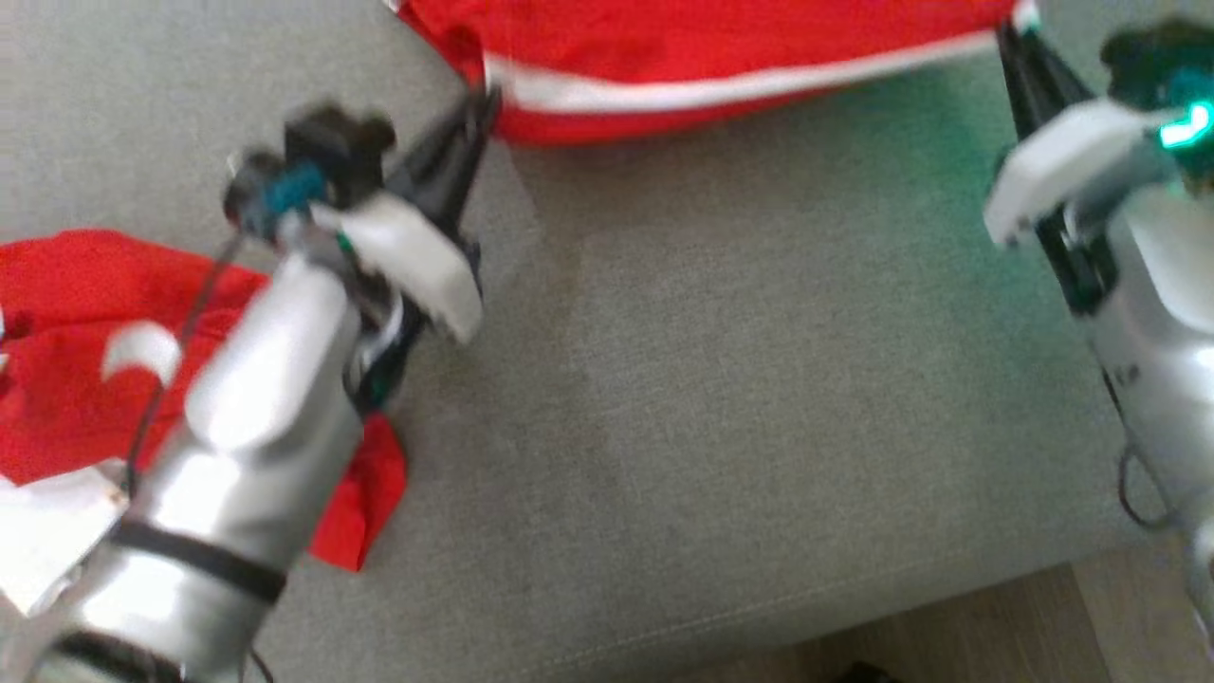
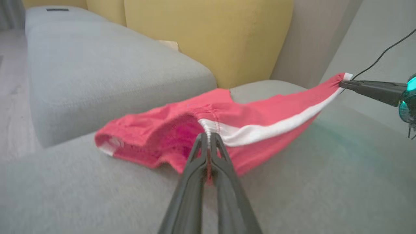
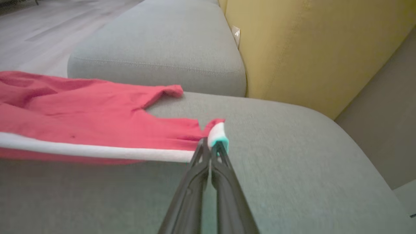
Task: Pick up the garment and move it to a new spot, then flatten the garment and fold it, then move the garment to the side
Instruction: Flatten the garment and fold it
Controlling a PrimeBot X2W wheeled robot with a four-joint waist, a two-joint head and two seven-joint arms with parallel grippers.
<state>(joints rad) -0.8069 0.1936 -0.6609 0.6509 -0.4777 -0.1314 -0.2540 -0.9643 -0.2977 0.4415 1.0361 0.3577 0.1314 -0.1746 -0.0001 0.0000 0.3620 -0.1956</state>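
Red garment [image 1: 721, 38], cropped above, stretches from left claw [image 2: 208, 136] to right claw [image 3: 209, 144].

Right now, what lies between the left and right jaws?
The red garment, its white-striped edge stretched from one to the other over the grey cushion, shown in the head view.

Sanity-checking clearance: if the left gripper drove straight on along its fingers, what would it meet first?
The garment: the left gripper is shut on its white-striped edge, so it would push straight into the red cloth. Behind that, probably the yellow backrest, though depth is hard to judge.
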